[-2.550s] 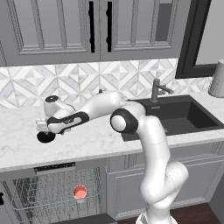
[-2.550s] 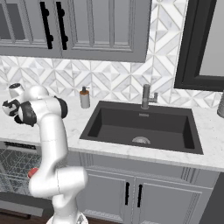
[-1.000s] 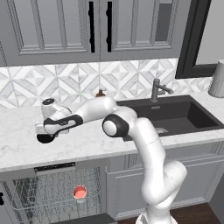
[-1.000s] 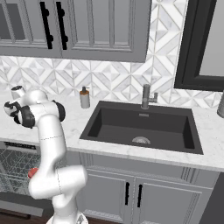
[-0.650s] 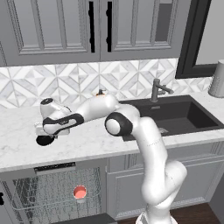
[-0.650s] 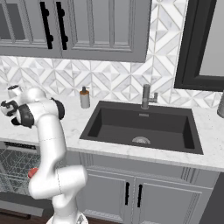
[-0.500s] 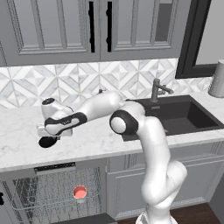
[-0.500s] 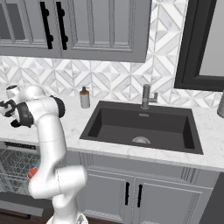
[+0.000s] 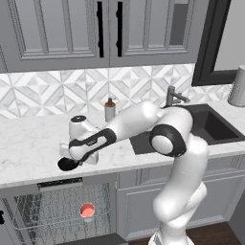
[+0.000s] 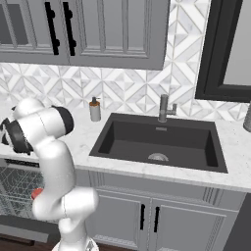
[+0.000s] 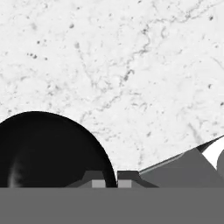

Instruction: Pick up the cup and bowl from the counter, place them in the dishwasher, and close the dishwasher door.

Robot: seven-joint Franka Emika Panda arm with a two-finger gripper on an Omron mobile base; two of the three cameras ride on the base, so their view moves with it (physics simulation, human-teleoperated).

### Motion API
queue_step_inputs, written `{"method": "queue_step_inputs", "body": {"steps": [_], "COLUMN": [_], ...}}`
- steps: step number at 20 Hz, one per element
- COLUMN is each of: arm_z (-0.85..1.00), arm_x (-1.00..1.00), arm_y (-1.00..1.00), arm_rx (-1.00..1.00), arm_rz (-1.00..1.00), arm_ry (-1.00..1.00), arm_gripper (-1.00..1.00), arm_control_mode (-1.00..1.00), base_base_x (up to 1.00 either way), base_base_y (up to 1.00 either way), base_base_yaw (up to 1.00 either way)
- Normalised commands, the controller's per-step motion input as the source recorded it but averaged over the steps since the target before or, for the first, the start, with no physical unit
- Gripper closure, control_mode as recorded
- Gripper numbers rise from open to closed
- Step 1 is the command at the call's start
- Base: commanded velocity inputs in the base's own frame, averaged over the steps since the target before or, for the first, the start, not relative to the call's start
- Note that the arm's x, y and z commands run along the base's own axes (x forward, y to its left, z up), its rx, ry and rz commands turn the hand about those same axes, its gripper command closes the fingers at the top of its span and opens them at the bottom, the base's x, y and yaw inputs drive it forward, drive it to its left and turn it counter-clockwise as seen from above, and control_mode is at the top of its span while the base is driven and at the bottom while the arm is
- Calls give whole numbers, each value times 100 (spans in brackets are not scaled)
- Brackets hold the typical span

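Note:
My gripper (image 9: 75, 161) is shut on the rim of the black bowl (image 9: 67, 164), which hangs over the front edge of the white marble counter (image 9: 28, 148). In the hand view the bowl (image 11: 43, 148) sits at the lower left, its rim pinched between the dark fingertips (image 11: 98, 178) of the gripper (image 11: 111, 179), above the marble counter (image 11: 131, 65). The cup (image 9: 87, 210), salmon-red inside, stands in the wire rack of the open dishwasher (image 9: 43, 215) below. The cup (image 10: 37, 194) also peeks out beside the arm in the right base view. The dishwasher door (image 10: 22, 233) is folded down.
A soap bottle (image 9: 110, 111) stands at the backsplash behind the arm. The dark sink (image 10: 157, 142) with its faucet (image 10: 163, 109) lies to the right. Panelled cabinets (image 9: 139, 201) sit under the counter beside the dishwasher.
The jaws have closed on the bowl's rim. The hand has carried the bowl rightward and toward the counter's front edge.

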Motion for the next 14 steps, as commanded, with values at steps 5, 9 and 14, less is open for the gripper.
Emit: {"method": "queue_step_inputs", "body": {"steps": [5, 9, 14], "arm_z": [4, 18, 3], "arm_x": [-100, -100, -88], "arm_y": [-11, -7, 1], "arm_rx": [3, 0, -9], "arm_rz": [-31, -30, -27], "arm_ry": [21, 37, 42], "arm_gripper": [100, 100, 100], "arm_control_mode": [-100, -100, -100], "base_base_x": [0, 0, 0], "base_base_y": [0, 0, 0], "base_base_yaw": [0, 0, 0]}}
